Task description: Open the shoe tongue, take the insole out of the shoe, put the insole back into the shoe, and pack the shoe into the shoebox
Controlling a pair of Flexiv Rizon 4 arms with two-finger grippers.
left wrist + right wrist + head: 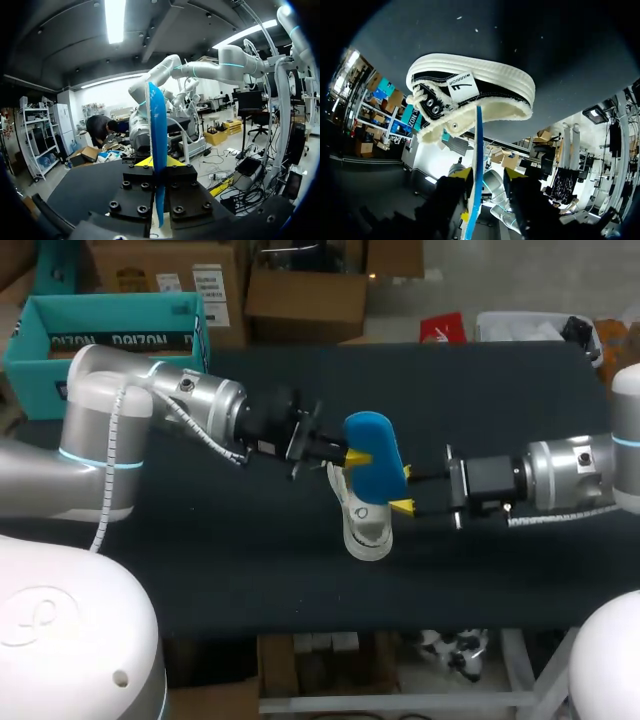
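Note:
A blue insole (372,452) is held up on edge over the middle of the table, with my left gripper (357,456) shut on one end. In the left wrist view the insole (158,120) stands edge-on between that gripper's (159,167) fingers. My right gripper (405,489) straddles the insole's other end, open. In the right wrist view the insole (478,150) lies against one yellow tip with a gap to the other, inside the right gripper (487,177). A black-and-white sneaker (366,523) lies on the table just below the insole, and ahead of the right gripper the sneaker (470,95) shows its side and opening.
A teal shoebox (110,335) stands open at the table's (250,570) back left corner, behind my left arm (150,410). My right arm (560,475) comes in level from the right. Dark tabletop lies bare in front of the shoe and to the back right.

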